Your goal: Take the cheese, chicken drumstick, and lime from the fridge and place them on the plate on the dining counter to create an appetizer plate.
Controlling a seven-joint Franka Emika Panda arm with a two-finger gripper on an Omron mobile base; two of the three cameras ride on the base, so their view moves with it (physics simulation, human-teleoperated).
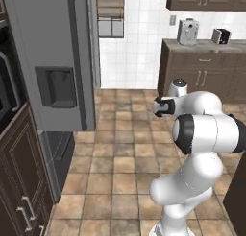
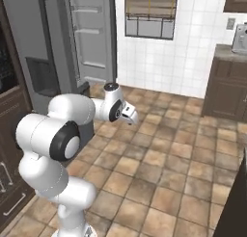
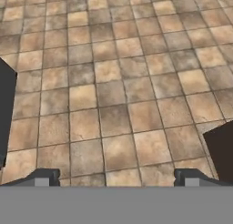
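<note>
End effector (image 3: pixel 113 177): released, nothing grasped, fingertips (image 3: pixel 43 176) spread wide and aimed down at brown tiled floor (image 3: pixel 113 104). Fridge (image 1: pixel 53 57): grey, seen to arm's left, one door swung open in right base view.

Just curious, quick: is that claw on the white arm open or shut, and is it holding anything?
Two-finger gripper: open wide, holding nothing, above the brown tiled floor.

arm (image 1: pixel 202 134): glossy white rounded links; joints: black bands
</note>
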